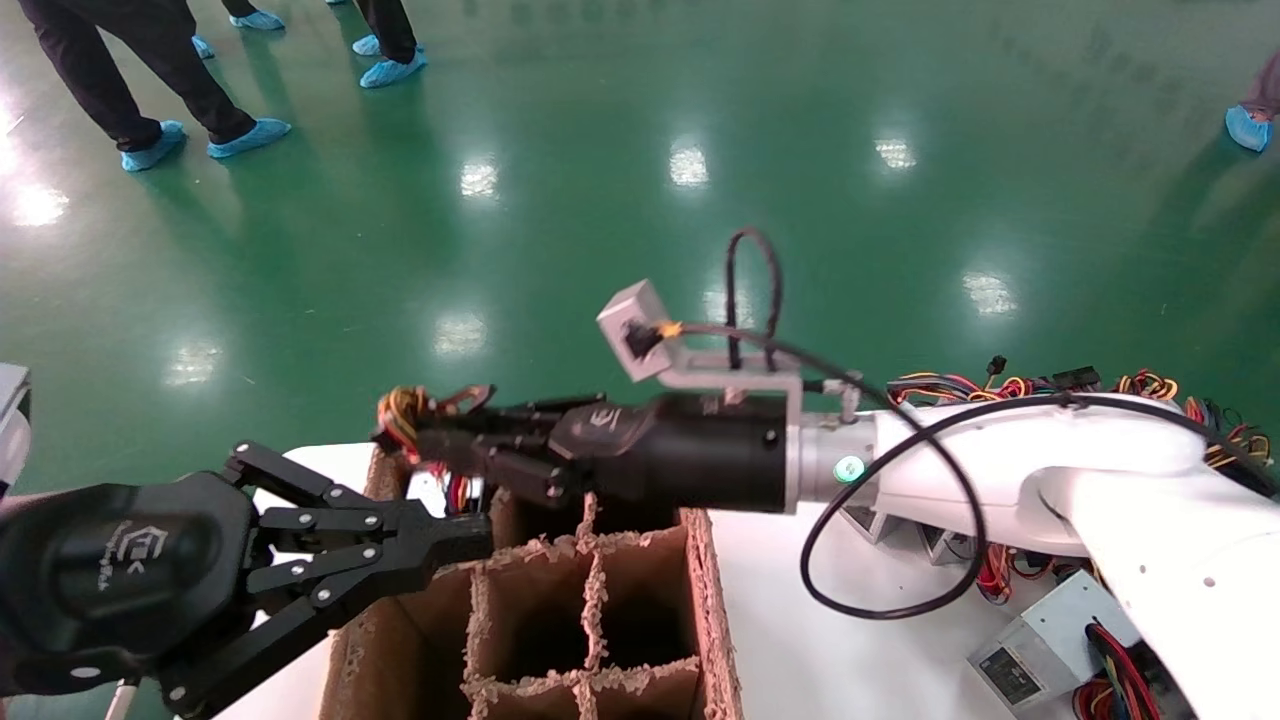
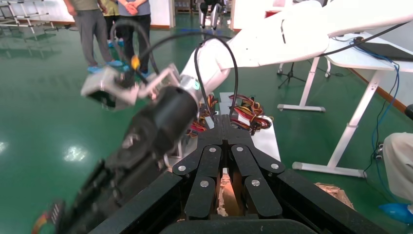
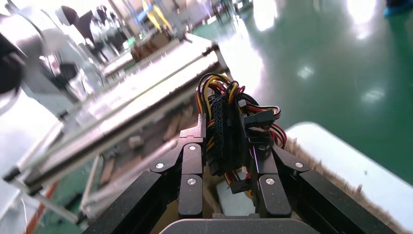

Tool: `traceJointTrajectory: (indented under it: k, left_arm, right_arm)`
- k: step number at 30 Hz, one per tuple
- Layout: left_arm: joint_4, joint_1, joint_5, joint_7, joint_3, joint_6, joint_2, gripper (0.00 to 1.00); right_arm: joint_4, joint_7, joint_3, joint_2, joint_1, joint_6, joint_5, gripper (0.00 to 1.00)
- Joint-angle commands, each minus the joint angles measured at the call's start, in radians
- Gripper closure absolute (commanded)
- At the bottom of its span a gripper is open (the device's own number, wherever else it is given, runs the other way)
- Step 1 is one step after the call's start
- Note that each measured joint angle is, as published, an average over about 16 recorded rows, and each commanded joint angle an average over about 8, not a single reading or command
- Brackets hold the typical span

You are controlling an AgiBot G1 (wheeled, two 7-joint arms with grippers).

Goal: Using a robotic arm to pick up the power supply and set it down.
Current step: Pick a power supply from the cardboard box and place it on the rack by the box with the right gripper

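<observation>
The robotic arm point(image 1: 1050, 460) reaches in from the right, stretched leftwards over a cardboard box. Its right gripper point(image 1: 425, 435) is shut on the black connector and red, yellow and orange wire bundle point(image 3: 221, 114) of the power supply. Its grey body point(image 3: 234, 197) is under the jaws, still down in the box's far left corner. In the head view only the wire bundle point(image 1: 400, 410) shows clearly at the fingertips. My left gripper point(image 1: 470, 540) is shut on nothing, high at the left beside the box's near left wall.
The cardboard box point(image 1: 705, 600) has torn dividers forming several cells. More grey power supplies point(image 1: 1040, 645) and a tangle of coloured wires point(image 1: 1150, 385) lie on the white table point(image 1: 800, 640) at the right. People stand on the green floor beyond.
</observation>
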Motion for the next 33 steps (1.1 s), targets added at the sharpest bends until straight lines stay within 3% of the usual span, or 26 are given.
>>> traceJointTrajectory:
  k: [1,13,25,33]
  left_arm:
    - [0.000,0.000,0.000,0.000,0.000,0.000,0.000,1.00]
    - [0.000,0.000,0.000,0.000,0.000,0.000,0.000,1.00]
    - [0.000,0.000,0.000,0.000,0.000,0.000,0.000,1.00]
    - [0.000,0.000,0.000,0.000,0.000,0.000,0.000,1.00]
  right_arm:
    - [-0.005,0.006,0.012,0.008,0.001,-0.015,0.019,1.00]
    - [0.065,0.045,0.078,0.074,0.020,-0.057,0.117,1.00]
    - [0.229,0.087,0.135,0.164,0.025,0.022,0.187,1.00]
    - [0.384,0.100,0.170,0.283,0.019,0.122,0.203,1.00]
